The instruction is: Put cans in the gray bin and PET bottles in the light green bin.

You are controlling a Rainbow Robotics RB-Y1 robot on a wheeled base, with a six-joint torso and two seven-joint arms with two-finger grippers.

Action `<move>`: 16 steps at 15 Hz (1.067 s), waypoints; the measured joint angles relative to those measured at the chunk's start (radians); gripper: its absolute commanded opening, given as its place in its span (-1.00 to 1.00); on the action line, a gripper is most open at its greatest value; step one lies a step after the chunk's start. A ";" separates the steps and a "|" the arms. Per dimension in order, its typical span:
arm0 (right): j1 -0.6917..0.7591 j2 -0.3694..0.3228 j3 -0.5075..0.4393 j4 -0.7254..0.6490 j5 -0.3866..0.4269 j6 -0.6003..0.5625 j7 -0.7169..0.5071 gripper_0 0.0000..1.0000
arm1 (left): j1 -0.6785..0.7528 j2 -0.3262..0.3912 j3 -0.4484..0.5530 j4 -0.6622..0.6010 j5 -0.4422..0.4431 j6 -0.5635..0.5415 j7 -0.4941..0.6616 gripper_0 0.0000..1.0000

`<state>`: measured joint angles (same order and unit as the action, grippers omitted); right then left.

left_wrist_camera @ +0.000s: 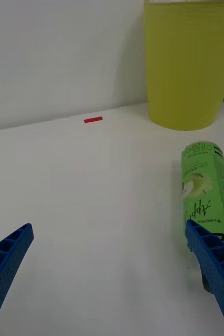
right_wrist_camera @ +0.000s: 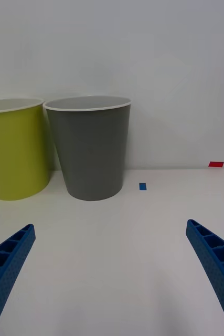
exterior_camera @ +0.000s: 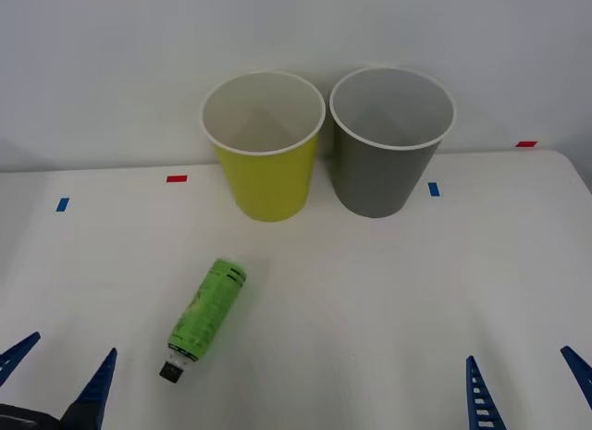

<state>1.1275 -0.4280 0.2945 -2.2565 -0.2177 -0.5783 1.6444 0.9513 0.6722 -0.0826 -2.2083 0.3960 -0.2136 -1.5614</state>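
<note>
Reaching for the green-labelled PET bottle (exterior_camera: 207, 312) lying on the worktop (exterior_camera: 388, 291) before the light green bin (exterior_camera: 265, 148), centre your spread left pincer (exterior_camera: 57, 374) across its body, right pincer (exterior_camera: 527, 386) parked apart

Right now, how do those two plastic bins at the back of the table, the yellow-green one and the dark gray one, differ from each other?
The tapered round yellow-green plastic bin stands on the robot's left; the tapered round dark gray plastic bin stands on its right. The yellow-green bin's inside looks white, the gray bin's inside pale gray. The green-labelled bottle lying on the white table is nearer the yellow-green bin. Both bins stand upright, side by side, white-rimmed and about the same size.
</note>
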 measured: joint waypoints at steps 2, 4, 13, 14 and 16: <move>0.000 0.000 0.000 0.000 0.000 0.000 0.000 1.00 | -0.045 0.063 0.003 -0.003 0.018 0.062 0.018 1.00; 0.000 0.000 0.000 0.000 0.000 0.000 0.000 1.00 | -0.078 0.133 0.004 -0.004 0.037 0.095 0.040 1.00; 0.000 0.000 0.000 0.000 0.000 0.000 0.000 1.00 | -0.194 0.293 0.101 -0.207 0.076 0.651 0.207 1.00; 0.000 0.000 0.000 0.000 0.000 0.000 0.000 1.00 | -0.226 0.299 0.108 -0.236 0.085 0.736 0.211 1.00; 0.000 0.000 0.000 0.000 0.000 0.000 0.000 1.00 | -0.312 0.307 0.115 -0.276 0.124 0.885 0.214 1.00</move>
<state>1.1275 -0.4280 0.2945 -2.2565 -0.2177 -0.5783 1.6444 0.6391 0.9792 0.0322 -2.4845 0.5198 0.6712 -1.3473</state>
